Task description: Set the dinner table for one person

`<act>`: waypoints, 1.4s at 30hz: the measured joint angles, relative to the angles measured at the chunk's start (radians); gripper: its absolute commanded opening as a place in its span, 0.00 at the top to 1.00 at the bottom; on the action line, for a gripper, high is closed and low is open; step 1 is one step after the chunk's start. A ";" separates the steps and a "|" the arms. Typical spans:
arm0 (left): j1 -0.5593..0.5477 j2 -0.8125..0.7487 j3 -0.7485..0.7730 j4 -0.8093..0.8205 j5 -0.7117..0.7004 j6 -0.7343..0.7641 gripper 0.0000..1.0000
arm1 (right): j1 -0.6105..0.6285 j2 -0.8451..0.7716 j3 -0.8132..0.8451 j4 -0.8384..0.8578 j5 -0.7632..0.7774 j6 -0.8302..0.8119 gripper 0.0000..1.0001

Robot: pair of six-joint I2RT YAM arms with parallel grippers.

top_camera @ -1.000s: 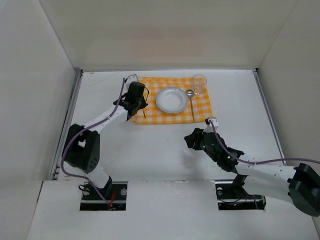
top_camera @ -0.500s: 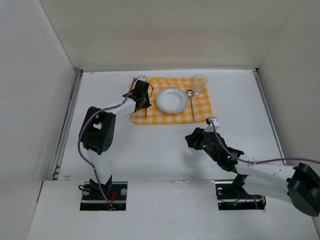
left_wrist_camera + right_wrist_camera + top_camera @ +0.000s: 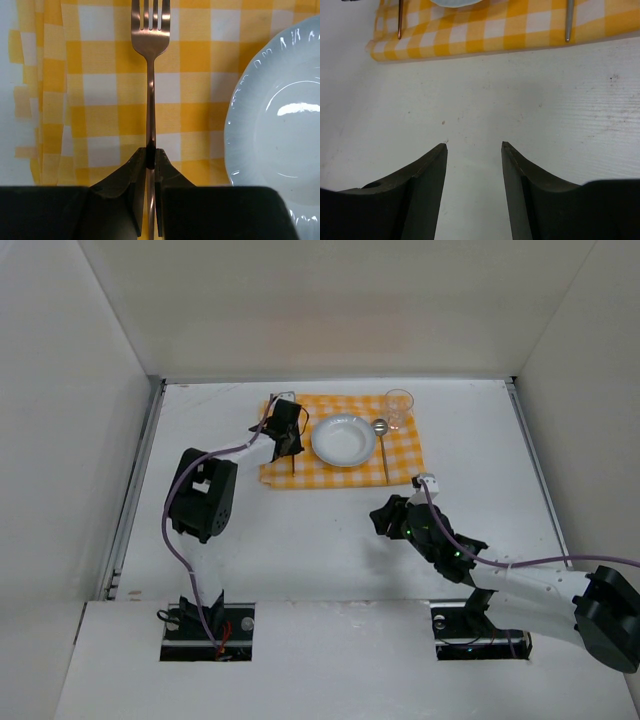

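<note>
The white dinner table (image 3: 480, 440) carries an orange-and-white checked mat (image 3: 340, 472). On the mat are a white plate (image 3: 343, 440), a silver spoon (image 3: 382, 448) right of the plate and a clear glass (image 3: 399, 408) at the far right corner. My left gripper (image 3: 283, 426) is shut on the handle of a copper fork (image 3: 150, 75), which points along the mat just left of the plate (image 3: 280, 125). I cannot tell if the fork rests on the cloth. My right gripper (image 3: 474, 146) is open and empty over bare table, near the mat's front edge (image 3: 485, 35).
White walls enclose the table on the left, far and right sides. Metal strips run along the table's left (image 3: 140, 480) and right edges. In the right wrist view the fork's handle end (image 3: 400, 22) and the spoon's handle end (image 3: 568, 22) lie on the mat.
My left gripper has moved a little right and farther onto the mat with the fork, and the left arm's elbow has swung up. The right arm has barely moved.
</note>
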 measured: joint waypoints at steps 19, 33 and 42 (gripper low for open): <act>-0.007 -0.031 -0.006 -0.025 -0.071 -0.003 0.53 | 0.000 0.000 0.000 0.007 0.000 0.000 0.45; -0.039 -0.678 -0.468 0.023 -0.163 -0.134 0.00 | 0.000 -0.151 -0.056 0.007 0.047 0.010 0.82; -0.022 -1.051 -0.859 -0.043 -0.263 -0.285 0.00 | -0.155 -0.533 -0.188 -0.024 0.165 0.068 0.39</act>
